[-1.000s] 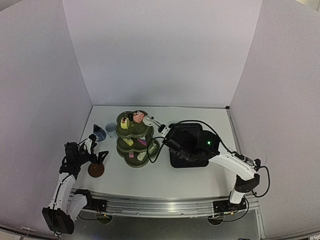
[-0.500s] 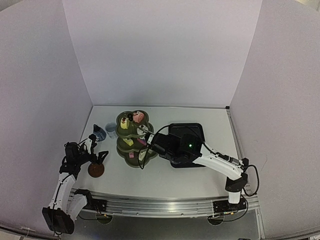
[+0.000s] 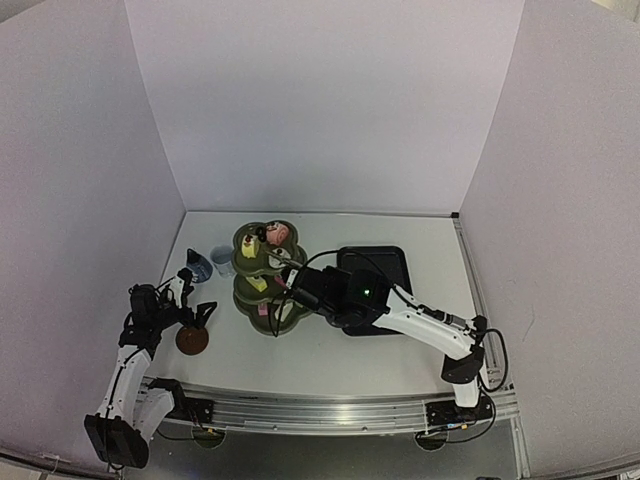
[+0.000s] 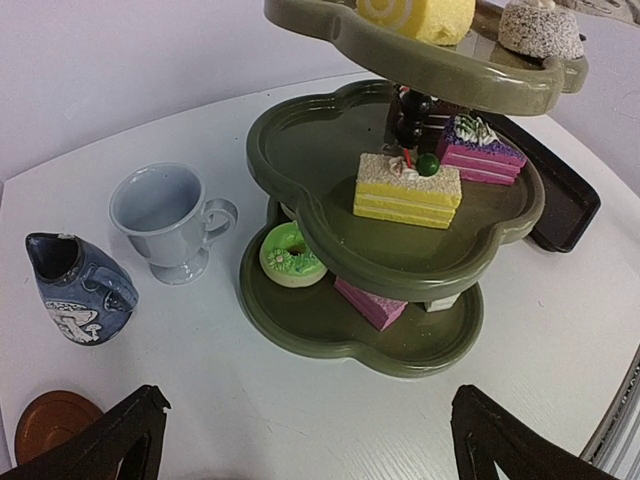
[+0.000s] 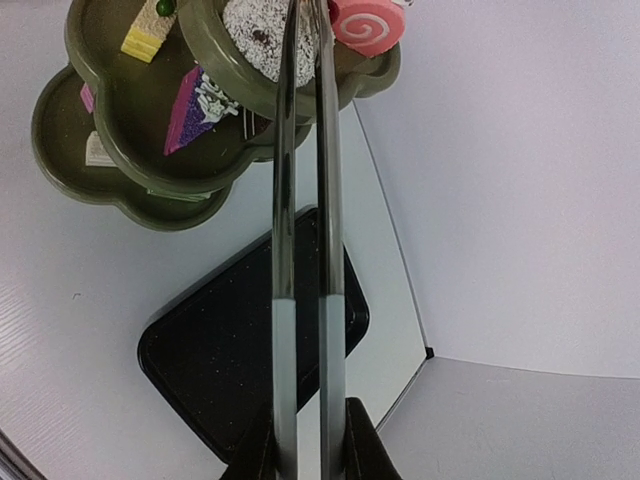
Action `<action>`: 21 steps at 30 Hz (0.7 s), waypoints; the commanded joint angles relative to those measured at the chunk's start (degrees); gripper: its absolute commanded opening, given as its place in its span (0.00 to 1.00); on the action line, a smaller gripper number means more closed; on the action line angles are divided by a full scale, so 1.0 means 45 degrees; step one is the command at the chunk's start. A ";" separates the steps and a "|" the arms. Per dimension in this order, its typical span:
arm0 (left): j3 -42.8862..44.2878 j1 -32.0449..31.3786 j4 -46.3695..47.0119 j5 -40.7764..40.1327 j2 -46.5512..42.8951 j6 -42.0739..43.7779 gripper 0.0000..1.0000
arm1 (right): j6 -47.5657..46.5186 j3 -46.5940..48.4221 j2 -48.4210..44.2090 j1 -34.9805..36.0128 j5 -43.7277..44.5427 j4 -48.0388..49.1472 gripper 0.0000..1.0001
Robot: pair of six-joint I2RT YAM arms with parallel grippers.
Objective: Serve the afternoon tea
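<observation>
A second after being stretched out over the top tier with a pale lump at the tong tips, the right arm is shown still reaching over the stand. The right tool [image 5: 308,445] is clamped on the handles of the metal tongs [image 5: 330,200]. The blades are drawn close together, and nothing can be seen between them along the visible stretch. Their tips run out of the wrist view above the dark green stand [image 4: 310,150]. A speckled pastry [image 5: 255,35] now lies on the top tier beside a pink swirl roll [image 5: 365,22], so a delivery is judged to have just been made. A yellow layered cake [image 4: 407,190] and a pink-and-purple slice [image 4: 483,150] are carried on the middle tier, and a green doughnut [image 4: 287,253] and a pink slab [image 4: 370,300] on the bottom one. No pastry is seen on the visible part of the tray, which suggests the stocking of the stand is well advanced. The left arm has not moved. Its left tool [image 4: 305,445] is spread wide above the tabletop, near a brown coaster [image 4: 50,425]. The pale cup [image 4: 165,215] and the small blue jug [image 4: 75,285] stand just beside the stand, untouched.
</observation>
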 commanded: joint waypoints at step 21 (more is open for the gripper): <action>0.0156 -0.0046 0.0016 0.0030 -0.0273 0.0045 1.00 | 0.0114 -0.0224 0.0207 -0.0469 0.0381 0.0872 0.05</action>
